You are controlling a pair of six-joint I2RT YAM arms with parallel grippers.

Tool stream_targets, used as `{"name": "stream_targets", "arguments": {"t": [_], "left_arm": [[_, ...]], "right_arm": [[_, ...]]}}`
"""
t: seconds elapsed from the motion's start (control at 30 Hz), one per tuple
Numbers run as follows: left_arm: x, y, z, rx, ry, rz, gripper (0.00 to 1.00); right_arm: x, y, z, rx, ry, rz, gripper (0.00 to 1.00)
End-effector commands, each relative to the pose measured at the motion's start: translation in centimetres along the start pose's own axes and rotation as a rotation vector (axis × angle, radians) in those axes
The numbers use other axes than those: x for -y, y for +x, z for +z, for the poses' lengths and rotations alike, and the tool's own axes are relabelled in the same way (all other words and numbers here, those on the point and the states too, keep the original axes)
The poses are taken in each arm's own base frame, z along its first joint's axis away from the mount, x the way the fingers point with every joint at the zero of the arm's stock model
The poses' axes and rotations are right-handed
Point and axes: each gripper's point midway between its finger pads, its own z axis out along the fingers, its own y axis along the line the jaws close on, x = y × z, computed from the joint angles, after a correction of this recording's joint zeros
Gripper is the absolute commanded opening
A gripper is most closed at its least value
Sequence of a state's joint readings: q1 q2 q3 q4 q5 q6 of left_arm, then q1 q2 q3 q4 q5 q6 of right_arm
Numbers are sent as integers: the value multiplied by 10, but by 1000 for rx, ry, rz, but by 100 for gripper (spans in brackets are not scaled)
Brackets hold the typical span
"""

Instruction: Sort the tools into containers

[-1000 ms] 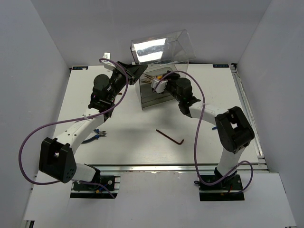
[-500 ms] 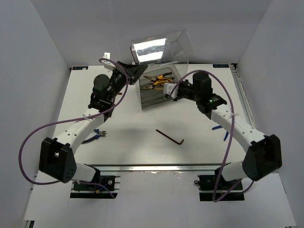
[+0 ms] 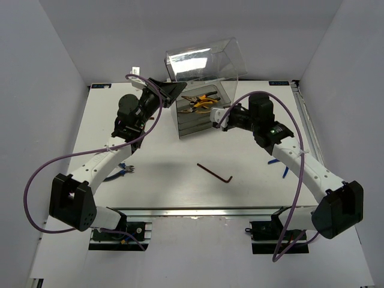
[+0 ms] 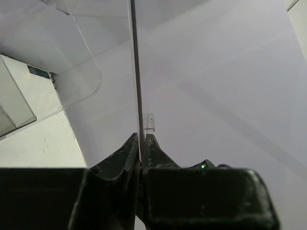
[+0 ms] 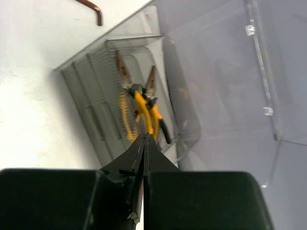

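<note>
The right arm has drawn back from over the cabinet (image 3: 193, 123), and the right gripper (image 3: 216, 123) now hangs just off the cabinet's right side, its fingers pressed together on nothing. The wrist view shows the closed tips (image 5: 145, 139) pointing toward the open top drawer. The yellow-handled pliers (image 3: 201, 102) lie in that top drawer, jaws toward the left of the overhead view, with a second orange-handled tool beside them.

The left gripper (image 3: 173, 90) sits at the cabinet's upper left corner as before, pinching the edge of the clear lid (image 3: 204, 60), which stands tilted up and back over the drawer. In the left wrist view the fingers (image 4: 129, 151) clamp the thin pane from both sides.

On the surface (image 3: 168, 150), a dark hex key (image 3: 215, 172) lies in front of the cabinet, well apart from it. A blue-handled tool (image 3: 126, 170) rests beside the left arm.
</note>
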State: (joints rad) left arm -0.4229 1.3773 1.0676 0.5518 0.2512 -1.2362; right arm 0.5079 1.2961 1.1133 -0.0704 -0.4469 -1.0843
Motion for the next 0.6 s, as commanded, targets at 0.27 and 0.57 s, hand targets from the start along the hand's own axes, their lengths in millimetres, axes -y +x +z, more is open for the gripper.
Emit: {"name": "stream_targets", "arguments": {"t": [0.27, 0.57], "left_arm": [[17, -4, -13, 23, 38, 55, 16], [8, -3, -15, 25, 4, 55, 23]], "right_arm": [[96, -22, -7, -4, 293, -213, 7], [127, -25, 0, -7, 377, -234, 10]]}}
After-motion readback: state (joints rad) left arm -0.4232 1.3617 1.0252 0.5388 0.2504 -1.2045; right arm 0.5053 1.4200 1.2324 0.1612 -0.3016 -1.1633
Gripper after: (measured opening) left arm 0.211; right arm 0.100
